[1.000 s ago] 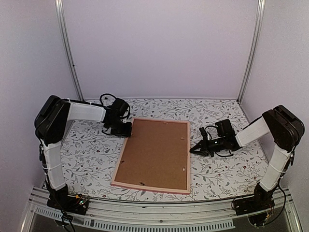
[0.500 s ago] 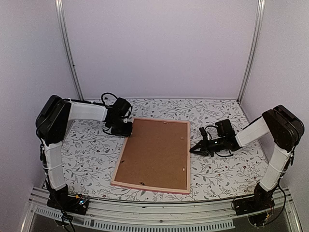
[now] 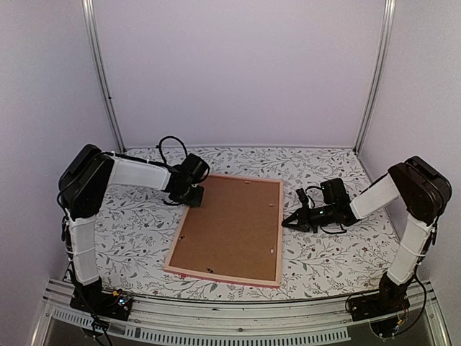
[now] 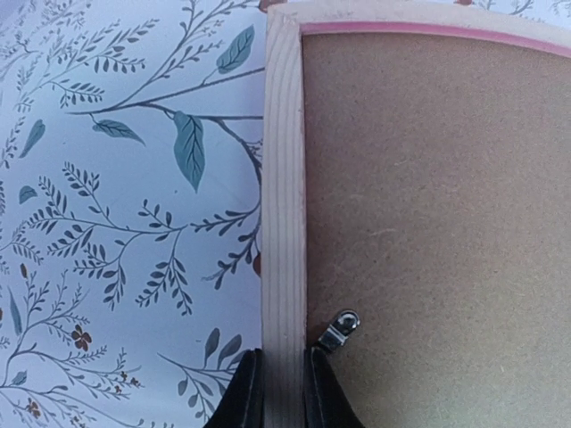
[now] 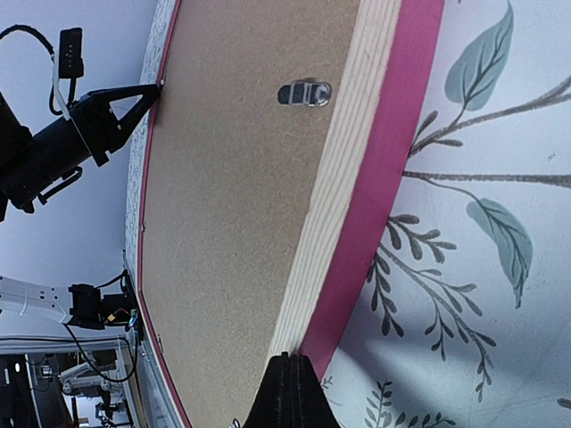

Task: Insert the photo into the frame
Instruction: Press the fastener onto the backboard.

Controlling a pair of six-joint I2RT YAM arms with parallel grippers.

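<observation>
Seen back-up mid-table (image 3: 324, 162): the frame (image 3: 229, 227), pale wood rails, pink edge, fibrous brown board.
Pinched on left rail near far corner by left gripper (image 4: 279, 379); right gripper (image 5: 287, 370) closed, empty, tips at right edge; front face hidden.

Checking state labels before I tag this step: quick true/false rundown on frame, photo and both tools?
1. The frame lies back up, its brown board showing. True.
2. The left tool pinches a long rail of the frame near a far corner. True.
3. The right tool is wide open above the board. False: it is shut, its tip at the frame's right edge.
4. The photo lies beside the frame. False: no photo shows anywhere on the table in any view.
</observation>
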